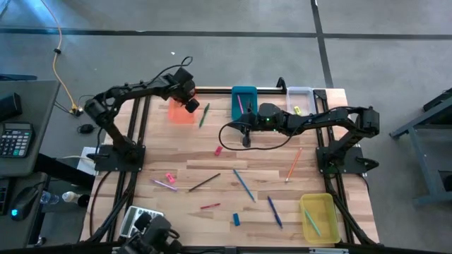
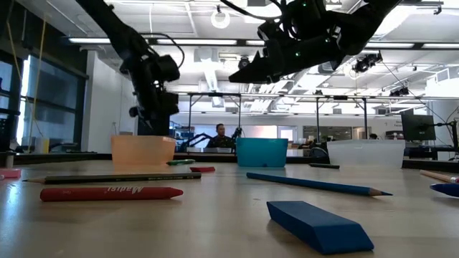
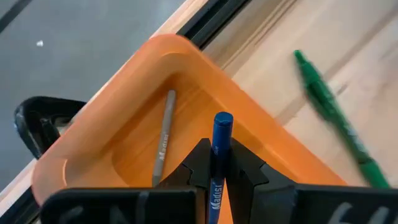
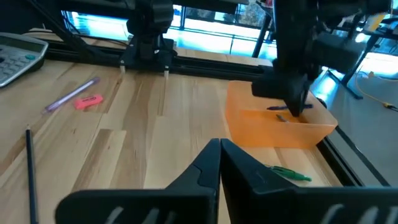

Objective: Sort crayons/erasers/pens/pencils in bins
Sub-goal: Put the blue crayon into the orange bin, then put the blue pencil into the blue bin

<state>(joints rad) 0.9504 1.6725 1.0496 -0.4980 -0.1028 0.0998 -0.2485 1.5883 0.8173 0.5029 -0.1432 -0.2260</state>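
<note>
My left gripper point(image 1: 191, 104) hangs over the translucent orange bin point(image 3: 112, 134) at the table's far left, shut on a blue crayon point(image 3: 221, 124). A grey crayon point(image 3: 163, 140) lies in that bin. A green stick point(image 3: 336, 118) lies on the wood beside it. My right gripper point(image 4: 219, 149) is shut on nothing above the table's middle point(image 1: 245, 140). Loose on the table are a pink eraser point(image 1: 218, 150), a blue pen, a blue pencil, an orange pencil point(image 1: 293, 164), a red crayon point(image 2: 111, 193) and a blue eraser point(image 2: 319, 226). My left gripper pinches the blue crayon's shaft point(image 3: 216, 163) between its two fingers. The crayon lies across the fingers, and its ends stick out on either side. The fingers slant steeply down from above. The crayon is lifted clear, over the orange bin's inside.
A teal bin point(image 1: 244, 102) and a clear bin point(image 1: 299, 99) stand along the far edge, right of the orange one. A yellow bin point(image 1: 318, 217) sits at the near right. A grey calculator point(image 1: 15, 137) lies on a side desk to the left.
</note>
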